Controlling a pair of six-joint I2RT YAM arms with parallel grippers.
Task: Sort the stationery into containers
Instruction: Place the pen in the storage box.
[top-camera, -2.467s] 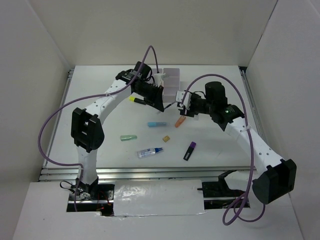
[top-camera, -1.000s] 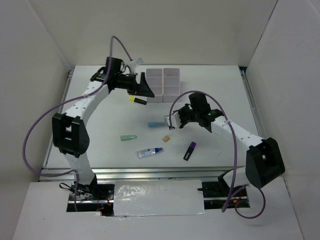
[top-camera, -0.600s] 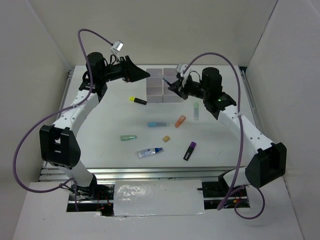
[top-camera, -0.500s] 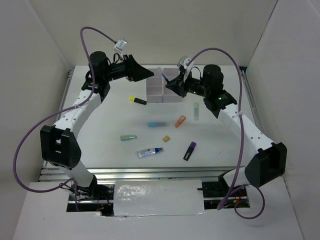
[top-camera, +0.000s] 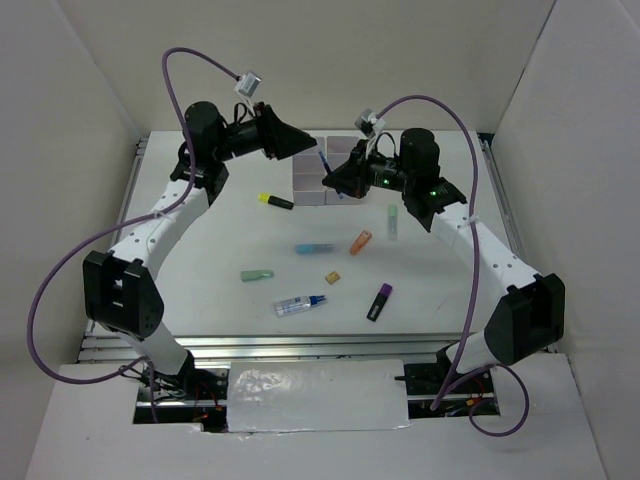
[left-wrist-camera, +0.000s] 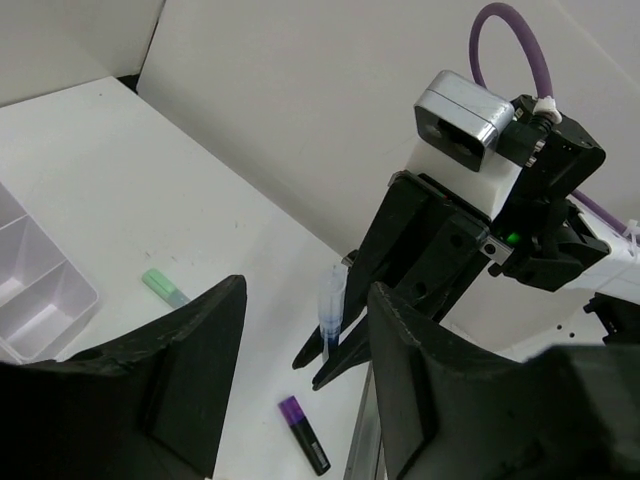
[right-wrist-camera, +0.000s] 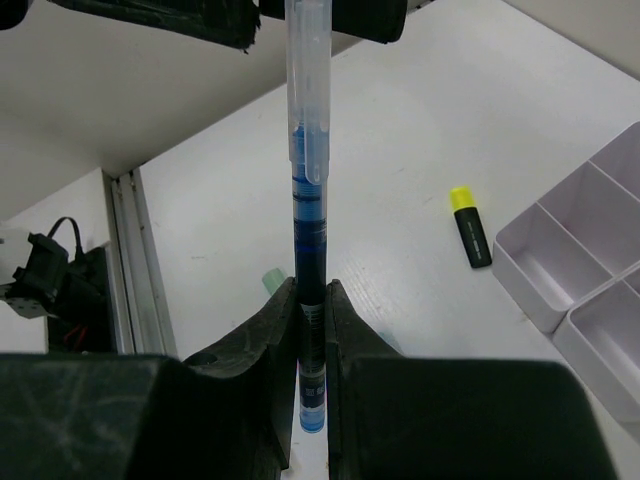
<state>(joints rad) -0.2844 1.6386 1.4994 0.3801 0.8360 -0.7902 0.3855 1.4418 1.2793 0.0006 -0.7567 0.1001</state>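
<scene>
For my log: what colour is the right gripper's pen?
The pen is blue with a clear cap; right wrist view shows it best.

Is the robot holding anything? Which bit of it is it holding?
Yes. The right end effector pinches a blue pen near its dark end; the clear end sticks out. The left end effector holds nothing.

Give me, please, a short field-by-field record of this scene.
Left gripper: open, empty, raised beside the bins
Right gripper: shut on blue pen, by the bins
Loose on table: yellow-black marker, light-blue marker, orange marker, green marker, pale green marker, purple marker, tan block, blue-capped tube
Bins: white, joined; contents unclear
</scene>
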